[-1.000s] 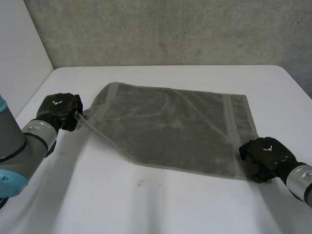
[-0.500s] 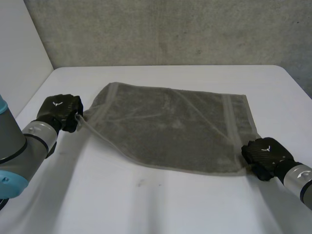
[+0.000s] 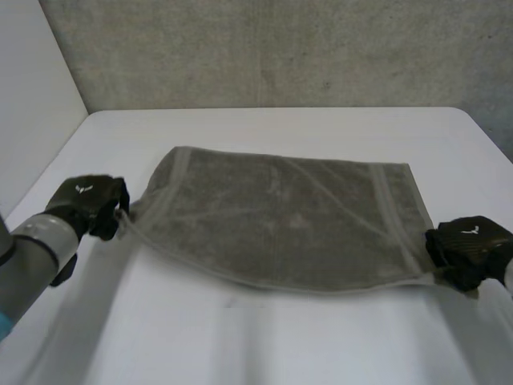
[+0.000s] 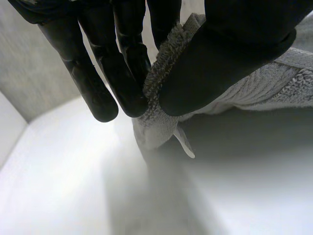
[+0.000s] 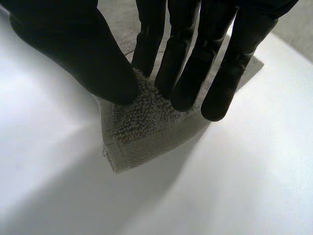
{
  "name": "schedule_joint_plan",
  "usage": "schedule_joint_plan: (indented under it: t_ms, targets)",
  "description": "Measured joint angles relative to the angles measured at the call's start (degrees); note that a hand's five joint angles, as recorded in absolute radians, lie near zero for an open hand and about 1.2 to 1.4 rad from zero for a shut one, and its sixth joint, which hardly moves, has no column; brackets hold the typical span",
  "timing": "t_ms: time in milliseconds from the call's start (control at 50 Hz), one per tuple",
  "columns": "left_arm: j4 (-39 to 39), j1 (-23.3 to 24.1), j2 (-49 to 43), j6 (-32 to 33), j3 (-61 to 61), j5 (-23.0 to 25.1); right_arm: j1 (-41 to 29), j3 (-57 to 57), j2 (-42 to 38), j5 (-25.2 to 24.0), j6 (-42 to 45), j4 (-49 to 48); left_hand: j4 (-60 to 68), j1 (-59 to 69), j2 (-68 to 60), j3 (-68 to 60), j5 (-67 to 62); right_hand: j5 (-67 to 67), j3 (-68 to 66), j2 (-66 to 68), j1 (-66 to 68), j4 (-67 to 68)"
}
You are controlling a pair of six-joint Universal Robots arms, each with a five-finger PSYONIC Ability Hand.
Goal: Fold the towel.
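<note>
Moved: left hand lower in the frame and right hand farther right than before, towel (image 3: 280,212) tugged along.
Left hand: left side, pinching towel's left corner with thumb and fingers.
Right hand: lower right, pinching towel's near right corner.
Towel: middle, spread over white table (image 3: 280,341).

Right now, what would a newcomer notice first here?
The grey towel is spread wide across the middle of the white table, stretched between two black hands. The left hand pinches its near left corner between thumb and fingers. The right hand pinches the near right corner the same way, and the near edge looks lifted off the table.
</note>
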State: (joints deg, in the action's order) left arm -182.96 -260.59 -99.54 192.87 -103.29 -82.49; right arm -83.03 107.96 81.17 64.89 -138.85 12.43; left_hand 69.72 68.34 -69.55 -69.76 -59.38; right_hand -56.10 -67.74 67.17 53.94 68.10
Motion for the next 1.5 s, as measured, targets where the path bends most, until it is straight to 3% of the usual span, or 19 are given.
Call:
schedule_joint_plan:
  t_ms: [100, 180, 300, 420, 640, 780, 980, 1160, 1180, 1200, 1240, 1260, 1280, 1340, 1360, 1380, 1500]
  targets:
    - [7.2, -1.4, 3.1, 3.0, -2.1, 1.3, 2.4, -1.3, 3.4, 0.6, 4.9, 10.8, 0.0, 0.0, 0.0, 0.0, 0.0, 0.0, 0.0, 0.0, 0.0, 0.0]
    - [14.1, -2.5, 5.1, 11.1, -4.5, 4.6, 5.8, -1.8, 6.6, 0.7, 15.1, 22.5, 0.0, 0.0, 0.0, 0.0, 0.0, 0.0, -0.1, 0.0, 0.0, 0.0]
    - [15.3, -3.6, 4.7, 17.1, -4.7, 6.8, 7.2, -2.5, 7.2, 0.1, 19.9, 26.0, 0.0, 0.0, 0.0, 0.0, 0.0, -0.1, -0.1, 0.0, 0.0, 0.0]
    - [11.6, -3.3, 0.6, 17.9, -0.9, 7.1, 5.5, -6.6, 1.1, 0.4, 15.5, 20.5, 0.0, 0.0, 0.0, 0.0, 0.0, -0.1, -0.1, 0.0, 0.0, 0.0]
    - [3.2, 1.4, -16.0, 10.9, 16.3, 5.4, -4.6, -23.7, -17.0, 4.1, -1.0, 9.1, 0.0, 0.1, 0.0, 0.0, 0.0, -0.4, -0.1, 0.0, 0.5, 0.0]
    - [0.2, 3.6, -28.5, 8.4, 32.8, -0.8, -9.2, -34.9, -25.5, 9.7, -8.2, 0.0, 0.0, 0.1, 0.0, 0.0, 0.0, -0.5, -0.2, 0.3, 0.5, 0.0]
    - [-0.2, 5.4, -40.1, 8.5, 50.4, -4.7, -12.6, -45.0, -33.0, 17.3, -9.7, -8.4, 0.0, 0.1, 0.0, 0.0, 0.0, -0.5, -0.2, 0.3, 0.5, 0.0]
    - [-0.2, 6.9, -45.4, 8.9, 57.5, -4.4, -13.5, -49.7, -37.2, 18.9, -9.1, -10.9, 0.0, 0.0, 0.0, 0.0, 0.0, -0.5, -0.2, 0.3, 0.5, 0.0]
    - [-0.2, 7.0, -45.7, 8.9, 57.7, -4.3, -13.6, -50.0, -37.6, 18.9, -9.1, -11.0, 0.0, 0.0, 0.0, 0.0, 0.0, 1.2, 2.6, -2.4, -0.8, -2.1]
    - [-0.3, 7.1, -46.1, 8.9, 57.9, -4.2, -13.7, -50.4, -38.1, 18.9, -9.0, -11.0, 0.0, 0.0, 0.0, 0.0, 0.0, 11.6, 13.2, -13.0, -9.6, -13.5]
    - [-0.4, 7.3, -46.5, 8.9, 58.0, -4.1, -13.7, -50.9, -38.7, 18.8, -8.9, -11.0, -4.7, -3.8, 4.9, 5.1, 4.2, 14.3, 17.0, -16.8, -11.6, -16.4]
    - [-0.6, 7.4, -46.8, 8.9, 58.1, -4.0, -13.8, -51.1, -39.0, 18.8, -8.9, -11.0, -12.4, -12.3, 13.1, 12.3, 11.9, 14.3, 17.0, -16.8, -11.6, -16.4]
    - [-0.7, 7.5, -46.9, 8.9, 58.1, -4.0, -13.8, -51.3, -39.3, 18.9, -8.9, -11.0, -15.1, -14.9, 15.5, 15.6, 14.7, 36.3, 39.2, -38.9, -29.1, -38.9]
    - [-1.3, 7.9, -47.2, 8.9, 57.9, -4.0, -13.9, -51.7, -39.6, 19.2, -9.0, -11.0, -30.2, -30.5, 31.3, 31.2, 29.5, 49.3, 51.8, -51.0, -39.5, -52.2]
    - [-1.7, 8.2, -47.1, 8.9, 57.7, -4.1, -13.9, -51.8, -39.4, 19.5, -9.1, -10.9, -45.0, -45.1, 45.5, 45.5, 43.9, 51.9, 54.8, -54.0, -41.6, -54.5]
    - [-1.8, 8.3, -47.0, 8.9, 57.7, -4.1, -13.9, -51.8, -39.2, 19.6, -9.2, -10.9, -48.7, -47.6, 48.8, 49.0, 47.5, 51.9, 54.8, -54.0, -41.6, -54.5]
    - [-2.5, 9.0, -44.5, 8.8, 56.9, -4.5, -14.0, -51.1, -35.3, 20.3, -9.8, -10.9, -57.2, -55.8, 57.0, 57.1, 55.8, 52.8, 55.6, -54.8, -42.3, -54.8]
